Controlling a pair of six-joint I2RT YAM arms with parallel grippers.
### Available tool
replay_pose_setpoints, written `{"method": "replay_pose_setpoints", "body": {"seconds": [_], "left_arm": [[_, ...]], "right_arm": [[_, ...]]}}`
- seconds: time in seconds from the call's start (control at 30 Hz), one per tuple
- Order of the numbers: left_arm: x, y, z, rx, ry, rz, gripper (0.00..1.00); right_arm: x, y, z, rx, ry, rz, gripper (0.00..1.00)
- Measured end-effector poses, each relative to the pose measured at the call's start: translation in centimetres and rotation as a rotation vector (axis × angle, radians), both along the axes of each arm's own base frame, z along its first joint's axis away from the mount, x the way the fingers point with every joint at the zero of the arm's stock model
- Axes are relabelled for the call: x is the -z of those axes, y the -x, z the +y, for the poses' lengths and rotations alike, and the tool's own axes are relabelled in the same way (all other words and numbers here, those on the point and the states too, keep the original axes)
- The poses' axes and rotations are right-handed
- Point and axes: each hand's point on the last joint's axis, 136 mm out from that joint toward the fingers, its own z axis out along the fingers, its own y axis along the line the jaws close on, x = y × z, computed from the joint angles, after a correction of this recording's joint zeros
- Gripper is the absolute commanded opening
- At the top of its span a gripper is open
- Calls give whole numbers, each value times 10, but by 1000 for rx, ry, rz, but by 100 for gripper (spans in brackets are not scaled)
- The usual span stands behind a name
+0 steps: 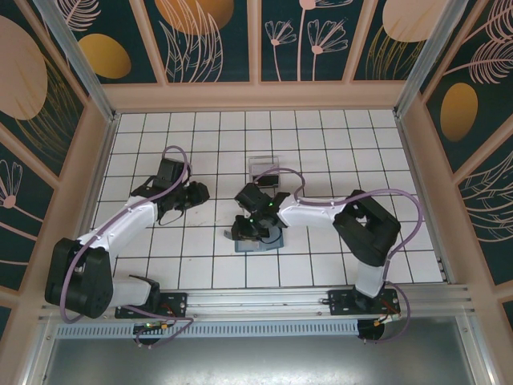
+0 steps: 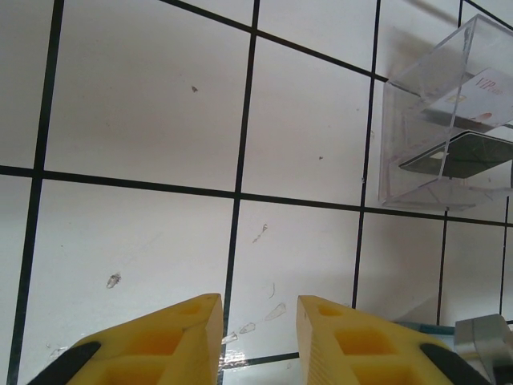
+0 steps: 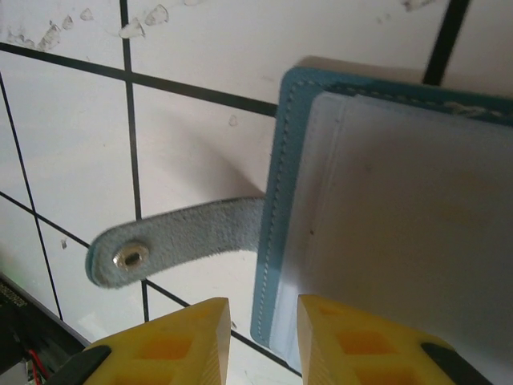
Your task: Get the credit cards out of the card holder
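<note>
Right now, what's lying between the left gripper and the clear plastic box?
Nothing, just bare white tile. The left wrist view shows that stretch, from the left gripper up to the clear plastic box.

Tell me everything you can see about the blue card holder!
The card holder is a flat teal-blue wallet that looks like soft leather, with pale stitching along its edge. It lies open on the white tiled table, its inside facing up, covered by a whitish panel, maybe a plastic pocket. A suede-looking strap sticks out sideways, unfastened, with a shiny metal snap at its tip. The right gripper hangs just over its edge with jaws apart; I cannot tell whether it touches.
</note>
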Motion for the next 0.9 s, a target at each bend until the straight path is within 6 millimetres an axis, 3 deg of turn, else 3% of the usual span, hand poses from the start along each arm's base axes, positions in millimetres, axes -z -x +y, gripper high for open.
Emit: {"method": "replay_pose_setpoints", "body": {"seconds": [0.9], "left_arm": [[-3,2,-2,10,15,-6,31]], "right_arm": [[7,-2,-1,6,85,-29,30]]}}
